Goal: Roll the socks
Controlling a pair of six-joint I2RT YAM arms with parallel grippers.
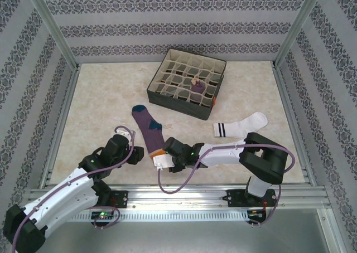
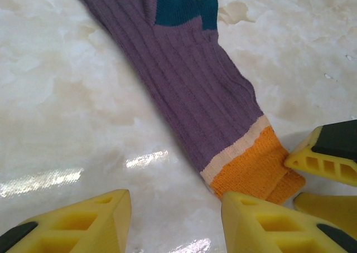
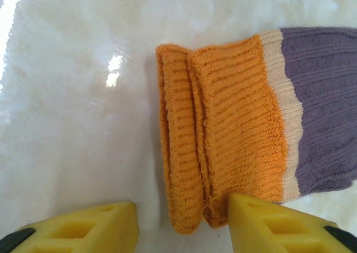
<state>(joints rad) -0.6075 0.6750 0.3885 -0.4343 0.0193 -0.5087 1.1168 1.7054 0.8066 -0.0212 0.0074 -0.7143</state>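
On the pale table [image 1: 100, 97], the purple sock [image 1: 146, 125] lies flat. Its long axis runs from the teal toe at the far end down to the orange cuff [image 3: 223, 125] at the near end, where both arms meet. The right gripper [image 3: 181, 219] is nearer: its jaws stand apart astride the cuff's folded edge, clamping nothing. The left gripper [image 2: 175, 219] waits just beside the cuff, also parted and empty. I'd judge the roll must travel from cuff towards toe.
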